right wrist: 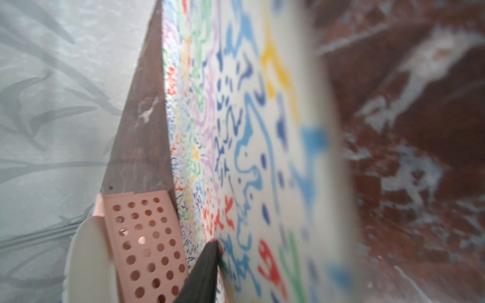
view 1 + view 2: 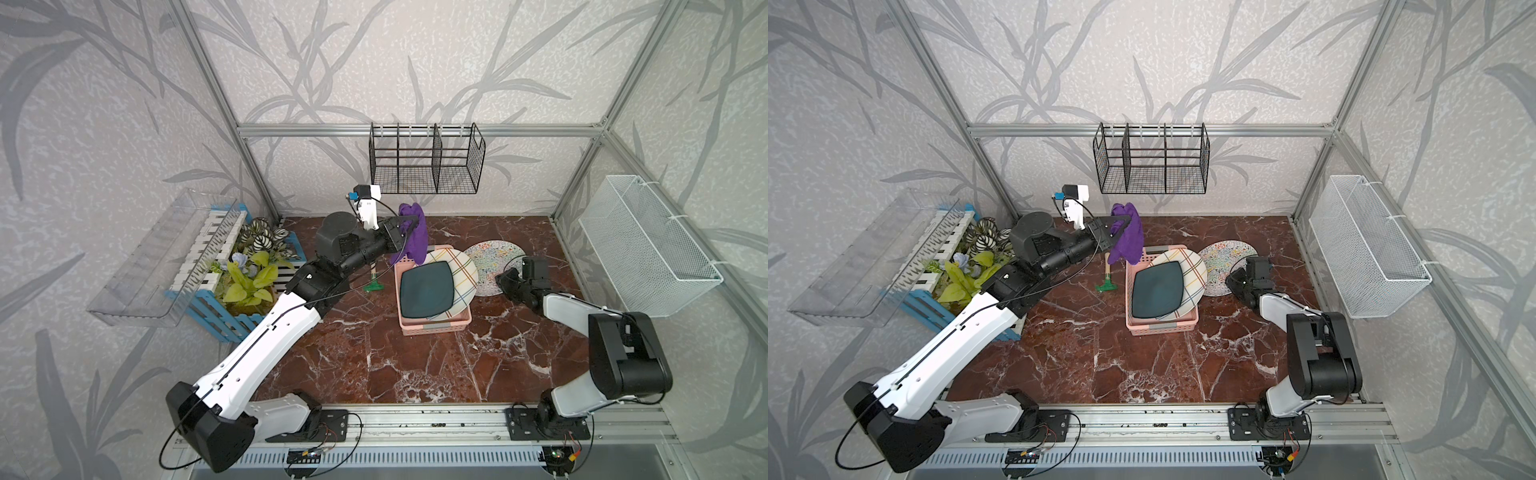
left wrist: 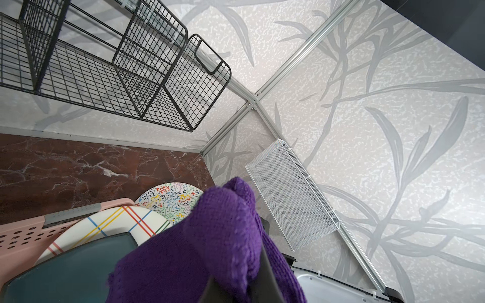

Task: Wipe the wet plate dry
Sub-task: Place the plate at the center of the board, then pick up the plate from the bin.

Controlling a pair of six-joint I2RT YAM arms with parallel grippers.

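A round white plate (image 2: pixel 492 259) with colourful squiggles rests on the marble table, against the right side of a pink basket (image 2: pixel 436 326). My right gripper (image 2: pixel 505 280) is at this plate's right edge. In the right wrist view one black finger (image 1: pixel 206 265) lies against the patterned face, and the other finger is hidden. My left gripper (image 2: pixel 411 220) hovers above the basket's far-left corner, shut on a purple cloth (image 2: pixel 413 241) that hangs down. In the left wrist view the cloth (image 3: pixel 210 236) covers the jaws. In the basket lie a plaid-striped plate (image 2: pixel 463 270) and a dark teal square plate (image 2: pixel 426 289).
A green-headed brush (image 2: pixel 374 284) lies left of the basket. A black wire rack (image 2: pixel 426 160) hangs on the back wall and a white mesh basket (image 2: pixel 648 245) on the right wall. A blue planter (image 2: pixel 249 270) and a clear tray (image 2: pixel 166 257) stand at the left.
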